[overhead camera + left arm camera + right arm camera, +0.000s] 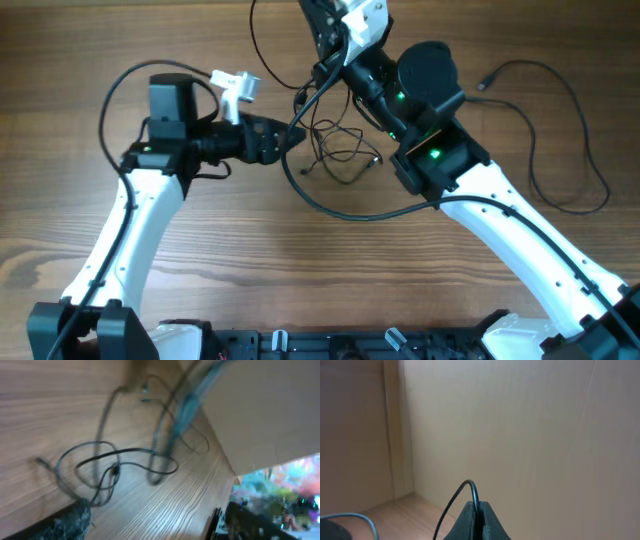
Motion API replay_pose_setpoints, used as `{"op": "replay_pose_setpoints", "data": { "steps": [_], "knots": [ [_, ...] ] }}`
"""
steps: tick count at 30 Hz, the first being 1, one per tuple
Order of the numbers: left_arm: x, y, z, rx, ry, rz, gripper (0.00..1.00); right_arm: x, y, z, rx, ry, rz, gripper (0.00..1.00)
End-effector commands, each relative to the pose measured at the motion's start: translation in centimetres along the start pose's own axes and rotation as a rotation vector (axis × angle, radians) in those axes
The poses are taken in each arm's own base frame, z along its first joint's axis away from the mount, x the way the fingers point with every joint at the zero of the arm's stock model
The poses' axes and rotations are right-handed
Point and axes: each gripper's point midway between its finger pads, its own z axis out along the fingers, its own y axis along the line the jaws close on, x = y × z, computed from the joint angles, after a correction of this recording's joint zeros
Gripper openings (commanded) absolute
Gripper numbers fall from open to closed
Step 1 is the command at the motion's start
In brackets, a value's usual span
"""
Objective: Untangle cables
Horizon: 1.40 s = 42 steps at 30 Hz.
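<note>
A loose tangle of thin black cables (pixel 340 150) lies on the wooden table between the two arms; in the blurred left wrist view the cables (pixel 112 465) lie just ahead of my two visible fingers (pixel 67 521). My left gripper (pixel 292 140) reaches in from the left to the tangle's edge, open with nothing between its jaws. My right gripper (pixel 476 506) is shut on one thin cable strand (pixel 470 485), which arches out over the fingertips. From overhead, the right gripper (pixel 320 25) is raised at the top edge, and strands hang from it toward the tangle.
Another thin black cable (pixel 560 150) with a small plug (pixel 483 85) loops across the table's right side. A thicker arm cable (pixel 340 208) curves over the tangle's edge. A beige wall (pixel 520 425) stands behind the table. Dark fittings (pixel 300 342) line the front edge.
</note>
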Motion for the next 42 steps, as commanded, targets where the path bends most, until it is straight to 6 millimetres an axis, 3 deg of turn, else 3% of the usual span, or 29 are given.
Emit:
{"op": "replay_pose_setpoints", "data": {
  "steps": [1, 6, 10, 12, 14, 16, 18, 19, 23, 29, 35, 36, 38, 42],
  "knots": [
    [0.0, -1.6, 1.1, 0.053, 0.013, 0.081, 0.77, -0.2, -0.1, 0.2, 0.0, -0.012, 0.055, 0.04],
    [-0.7, 1.1, 1.9, -0.128, -0.024, -0.024, 0.62, -1.1, 0.6, 0.1, -0.046, -0.044, 0.115, 0.04],
    [-2.1, 1.3, 2.2, -0.118, -0.071, -0.027, 0.56, -1.2, 1.9, 0.0, -0.122, -0.045, 0.158, 0.04],
    [-2.3, 2.0, 2.3, -0.139, -0.081, -0.044, 0.38, -1.3, 2.5, -0.1, -0.157, -0.044, 0.159, 0.04],
    [-2.0, 2.7, 2.5, -0.162, -0.075, -0.059, 0.06, -1.4, 2.5, -0.1, -0.157, -0.048, 0.158, 0.04],
    [-1.2, 4.2, 2.6, -0.221, -0.054, -0.1, 0.04, -1.6, 2.1, -0.1, -0.142, -0.054, 0.147, 0.04],
    [0.3, 7.1, 1.8, -0.387, -0.028, -0.165, 0.04, -2.2, 1.1, -0.4, -0.123, -0.072, 0.139, 0.04],
    [1.5, 9.1, 0.8, -0.513, -0.008, -0.201, 0.04, -3.0, 0.2, -0.7, -0.105, -0.09, 0.133, 0.04],
    [4.0, 12.8, -2.3, -0.801, 0.044, -0.255, 0.04, -6.2, -2.3, -2.7, -0.053, -0.154, 0.11, 0.04],
    [5.3, 15.8, -6.8, -1.117, 0.003, -0.341, 0.04, -10.6, -5.5, -5.8, 0.023, -0.255, 0.064, 0.04],
    [6.3, 16.9, -9.0, -1.177, 0.003, -0.426, 0.04, -16.3, -7.9, -8.9, 0.088, -0.483, -0.045, 0.04],
    [6.4, 17.2, -9.6, -1.185, 0.0, -0.442, 0.17, -16.8, -8.2, -9.3, 0.105, -0.506, -0.091, 0.04],
    [6.9, 17.3, -9.7, -1.09, 0.015, -0.507, 0.88, -17.0, -10.0, -9.7, 0.21, -0.511, -0.15, 0.04],
    [5.3, 14.5, -7.9, -0.621, 0.018, -0.489, 1.0, -17.8, -11.5, -10.5, 0.3, -0.549, -0.137, 0.04]
  ]
}}
